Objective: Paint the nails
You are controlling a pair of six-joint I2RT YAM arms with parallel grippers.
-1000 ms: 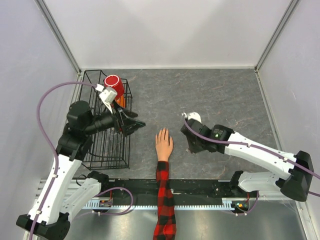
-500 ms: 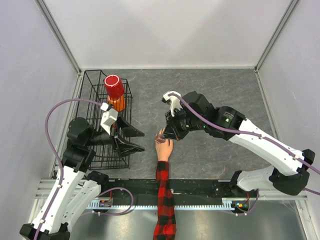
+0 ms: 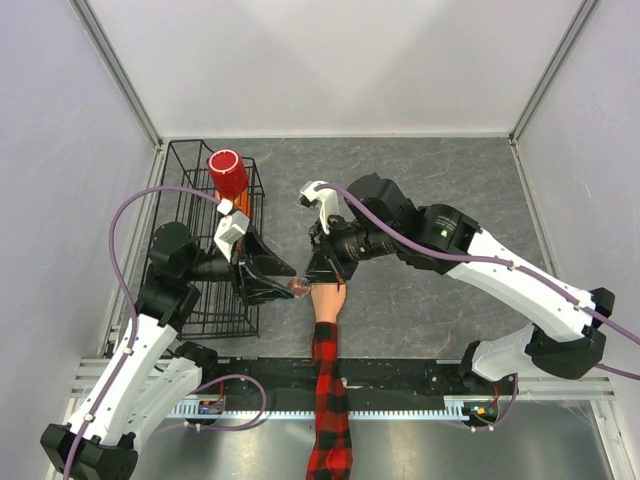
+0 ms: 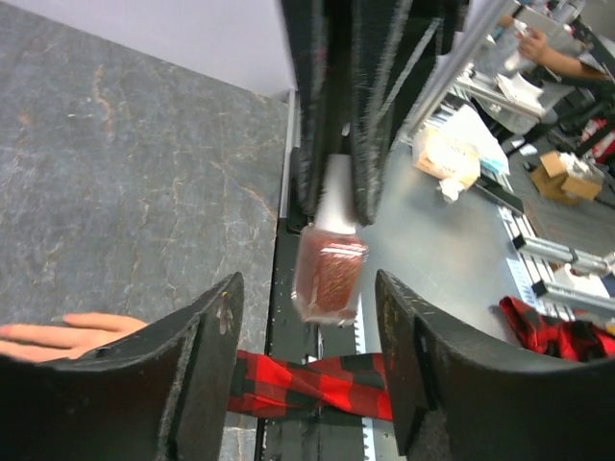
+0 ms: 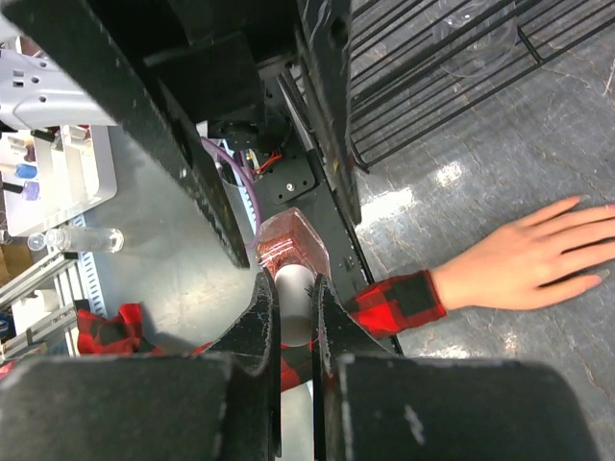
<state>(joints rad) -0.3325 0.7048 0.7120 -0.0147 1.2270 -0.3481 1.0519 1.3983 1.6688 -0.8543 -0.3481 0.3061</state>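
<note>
My right gripper [image 3: 306, 283] is shut on the white cap [image 5: 293, 303] of a small nail polish bottle [image 5: 288, 245] holding reddish polish, and keeps it above the table. In the left wrist view the bottle [image 4: 330, 279] hangs between the open fingers of my left gripper [image 4: 307, 288], touching neither. That gripper [image 3: 275, 281] points right. The peach mannequin hand [image 5: 524, 259] lies flat, its plaid sleeve [image 3: 328, 400] running toward the near edge. In the top view the right gripper partly hides the hand [image 3: 327, 303]. The nails are too small to make out.
A black wire basket [image 3: 190, 300] stands at the left with a red cup [image 3: 228, 172] and an orange item at its far end. A black rail [image 3: 400, 375] runs along the near edge. Grey walls enclose the table.
My right arm has swung left from the table beside the hand, bringing the bottle between the left gripper's fingers. The left gripper has moved toward the near edge.
</note>
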